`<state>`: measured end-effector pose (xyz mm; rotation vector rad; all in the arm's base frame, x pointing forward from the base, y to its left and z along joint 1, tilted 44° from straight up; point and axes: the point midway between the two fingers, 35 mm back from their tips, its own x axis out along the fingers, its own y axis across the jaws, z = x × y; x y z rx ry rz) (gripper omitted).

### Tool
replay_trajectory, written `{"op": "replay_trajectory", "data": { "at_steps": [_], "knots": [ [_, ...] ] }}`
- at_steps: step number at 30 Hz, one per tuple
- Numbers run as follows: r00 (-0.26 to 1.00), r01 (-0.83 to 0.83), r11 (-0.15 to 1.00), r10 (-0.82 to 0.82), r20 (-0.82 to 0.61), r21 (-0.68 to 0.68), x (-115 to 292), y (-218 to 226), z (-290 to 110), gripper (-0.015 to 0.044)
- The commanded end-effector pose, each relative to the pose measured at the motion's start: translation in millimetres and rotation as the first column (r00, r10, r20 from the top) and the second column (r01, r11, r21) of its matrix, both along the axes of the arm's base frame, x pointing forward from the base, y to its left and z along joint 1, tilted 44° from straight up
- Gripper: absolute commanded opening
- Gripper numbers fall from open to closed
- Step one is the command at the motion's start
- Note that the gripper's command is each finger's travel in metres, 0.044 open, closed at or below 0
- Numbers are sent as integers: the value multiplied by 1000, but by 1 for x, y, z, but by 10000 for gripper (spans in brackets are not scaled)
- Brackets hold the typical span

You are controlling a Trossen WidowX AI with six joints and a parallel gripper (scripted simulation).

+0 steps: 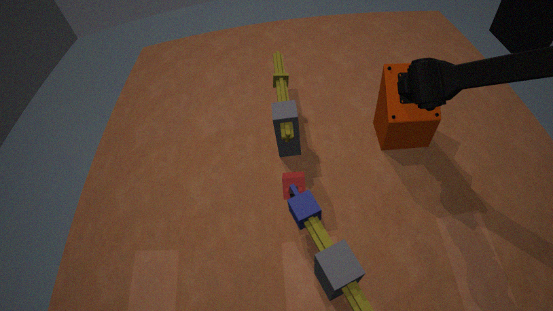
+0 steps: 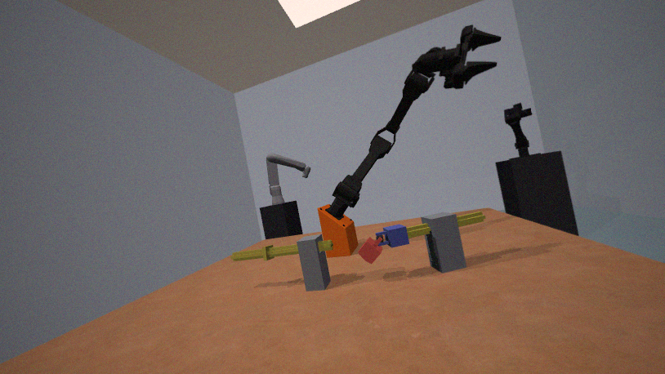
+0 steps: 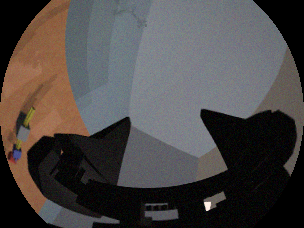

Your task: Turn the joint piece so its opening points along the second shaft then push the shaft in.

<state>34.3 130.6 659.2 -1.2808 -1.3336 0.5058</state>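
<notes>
The fixed yellow shaft (image 1: 318,233) (image 2: 416,229) runs through a grey block (image 1: 338,268) (image 2: 444,242) and ends in a blue piece (image 1: 304,208) (image 2: 394,235). The red square joint piece (image 1: 292,183) (image 2: 370,251) hangs on the blue piece and is tilted downward. The second yellow shaft (image 1: 282,87) (image 2: 274,252) sits in the other grey block (image 1: 286,127) (image 2: 314,262); its tip stands well back from the red piece. My gripper (image 2: 496,51) (image 3: 167,116) is open and empty. It is high in the air, far above the parts, and faces the wall.
The arm's orange base (image 1: 402,123) (image 2: 336,229) stands on the brown table (image 1: 174,174) to the right of the shafts. Two black pedestals with robot arms, one (image 2: 534,190) and another (image 2: 278,218), are behind the table. Small bits of the shaft assembly (image 3: 22,134) show at the wrist view's left edge.
</notes>
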Motion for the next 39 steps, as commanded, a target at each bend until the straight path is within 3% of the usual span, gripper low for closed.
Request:
{"op": "replay_trajectory", "data": {
  "at_steps": [1,7,15,16,25,31,39],
  "knots": [
    [999,45,998,-44,32,-54,47,4,-16,440],
    [979,143,975,-114,168,-172,137,7,-63,440],
    [920,266,913,-144,364,-309,241,-3,-165,440],
    [930,264,913,-155,335,-310,248,-5,-174,440],
    [896,315,876,-147,419,-366,284,-17,-243,440],
    [829,379,827,-104,549,-415,306,-30,-327,440],
    [738,433,782,-23,674,-447,298,-43,-426,440]
  ]
}}
